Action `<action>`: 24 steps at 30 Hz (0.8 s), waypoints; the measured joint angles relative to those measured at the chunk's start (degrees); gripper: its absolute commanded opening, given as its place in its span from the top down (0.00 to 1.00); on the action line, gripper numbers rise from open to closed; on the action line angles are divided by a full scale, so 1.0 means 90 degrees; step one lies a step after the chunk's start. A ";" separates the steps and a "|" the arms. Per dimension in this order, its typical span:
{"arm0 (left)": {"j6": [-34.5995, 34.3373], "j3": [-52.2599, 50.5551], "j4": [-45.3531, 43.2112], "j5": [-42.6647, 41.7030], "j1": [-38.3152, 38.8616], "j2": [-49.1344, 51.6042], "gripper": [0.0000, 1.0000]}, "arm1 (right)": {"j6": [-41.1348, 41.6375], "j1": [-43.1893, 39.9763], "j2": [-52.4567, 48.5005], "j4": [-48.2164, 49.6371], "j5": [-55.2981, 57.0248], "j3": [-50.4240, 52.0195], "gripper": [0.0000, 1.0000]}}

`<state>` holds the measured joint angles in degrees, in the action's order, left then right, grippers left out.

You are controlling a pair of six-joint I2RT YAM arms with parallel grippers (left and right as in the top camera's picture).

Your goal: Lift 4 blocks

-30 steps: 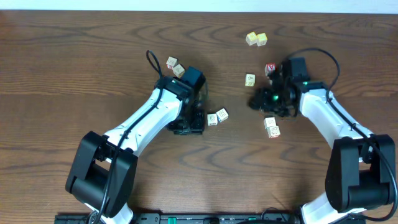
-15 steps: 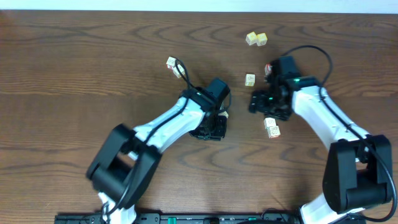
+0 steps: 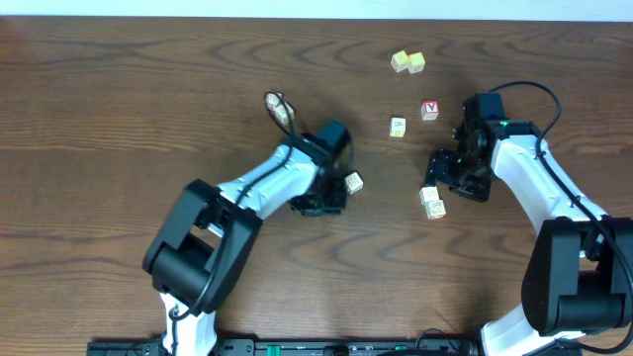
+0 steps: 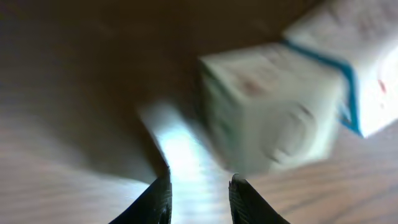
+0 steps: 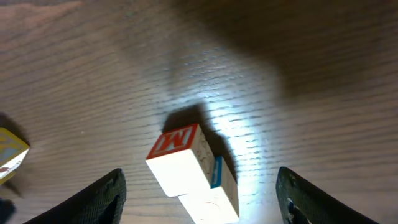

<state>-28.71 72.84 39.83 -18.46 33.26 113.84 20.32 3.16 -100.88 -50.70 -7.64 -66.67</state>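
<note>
The blocks (image 3: 353, 182) lie on the table (image 3: 119, 119) in small groups. In the overhead view one shows at centre frame, just right of my left gripper (image 3: 321, 203). A touching pair (image 3: 432, 203) lies right of centre, beside my right gripper (image 3: 450, 176). None of the blocks in view is off the wood.

Step in hand (my judgement): approach and alignment on both sides, before any grasp.

Left gripper:
- State: the fingertips (image 4: 160, 198) stand a narrow gap apart and hold nothing.
- Target: in the left wrist view (badly blurred) two touching cubes fill the upper right. The nearer cube (image 4: 273, 112) sits ahead of the gap and to its right.
- Next move: the gap looks too narrow for a cube face, so I would widen it first. I would then shift until one cube is centred, descend and close.

Right gripper:
- State: the jaws are spread wide and empty.
- Target: in the right wrist view the pair sits at lower centre, in line with the gap. One cube shows a red M face (image 5: 176, 140).
- Next move: the two cubes touch, so closing may pinch both. I would square the jaws across one cube only, lower and close. I cannot tell how high the fingers are above the table.
</note>
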 measured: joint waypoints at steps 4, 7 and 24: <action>0.0211 -0.0002 0.0002 -0.0253 -0.0702 -0.0007 0.63 | 0.0010 0.0359 0.0000 0.0291 -0.0078 0.0131 0.28; 0.0512 -0.0007 0.0029 -0.0605 -0.1304 -0.0090 0.62 | 0.0007 0.0510 0.0000 0.0532 -0.0245 0.0304 0.28; 0.1467 -0.0019 0.1341 -0.0969 -0.1841 -0.1484 0.47 | -0.0566 0.1132 -0.0053 -0.0211 -0.0986 -0.0537 0.20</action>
<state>-15.51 72.66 51.90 -27.18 16.69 100.49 15.22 13.34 -101.36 -52.60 -16.51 -71.50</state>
